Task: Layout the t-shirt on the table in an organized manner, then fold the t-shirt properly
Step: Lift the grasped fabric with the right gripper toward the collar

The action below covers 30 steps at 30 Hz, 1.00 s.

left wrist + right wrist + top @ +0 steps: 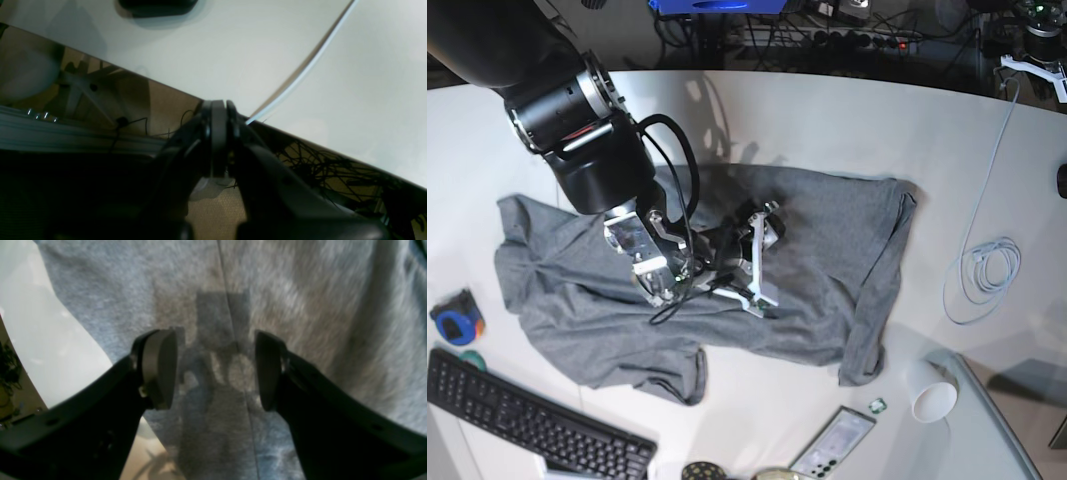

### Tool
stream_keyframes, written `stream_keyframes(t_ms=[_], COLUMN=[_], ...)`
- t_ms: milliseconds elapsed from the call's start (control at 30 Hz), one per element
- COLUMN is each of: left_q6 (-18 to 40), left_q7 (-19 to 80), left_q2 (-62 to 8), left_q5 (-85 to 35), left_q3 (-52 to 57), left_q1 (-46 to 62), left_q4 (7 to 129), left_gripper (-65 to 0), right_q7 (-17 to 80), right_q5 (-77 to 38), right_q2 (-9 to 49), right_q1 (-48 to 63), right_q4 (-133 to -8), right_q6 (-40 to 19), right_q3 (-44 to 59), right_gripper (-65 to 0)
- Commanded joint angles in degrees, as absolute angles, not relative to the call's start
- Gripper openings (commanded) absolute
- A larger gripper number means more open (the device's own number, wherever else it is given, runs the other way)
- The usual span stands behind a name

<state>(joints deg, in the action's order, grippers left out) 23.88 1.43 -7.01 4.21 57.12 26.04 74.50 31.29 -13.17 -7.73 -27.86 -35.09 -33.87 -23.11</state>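
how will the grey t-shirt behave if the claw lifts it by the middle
Probably floppy: the t-shirt already lies wrinkled, one sleeve curled under. It would likely drape and sag rather than hold shape. It may drag across the smooth table.

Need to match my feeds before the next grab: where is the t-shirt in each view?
Left wrist: not in it; only bare table and the shut left gripper.
Right wrist: t-shirt fills most of the picture, under the open right gripper.
Base: t-shirt spread across the middle, right gripper above it.
Shared landmark: the white table.
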Motion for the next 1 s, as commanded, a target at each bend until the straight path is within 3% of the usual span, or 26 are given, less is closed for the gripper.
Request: stream_keyframes(t_ms=[0, 733, 967], left_q6=[23.3, 23.3, 23.3], left_q7=[0.0, 0.0, 0.0], left_q2=[-8.0, -8.2, -8.2], left_q5=[3.6, 3.6, 3.9], left_q3=[57.5, 57.4, 57.4], left_q1=[26.5, 26.6, 26.4], left_q4=[75.2, 75.2, 75.2], left_gripper=[-65.0, -65.0, -65.0], right_q7=[30.2, 30.5, 30.5], right_q5=[-13.9, -13.8, -13.8], right_q2=[-8.2, -8.2, -8.2], right_q1=[-29.4, -26.9, -27.0], right_q4=[-35.2, -38.6, -38.9], right_q6=[-33.9, -34.0, -34.0], right_q3=[-23.1, -23.1, -23.1], right_gripper=[-31.5, -32.9, -54.9])
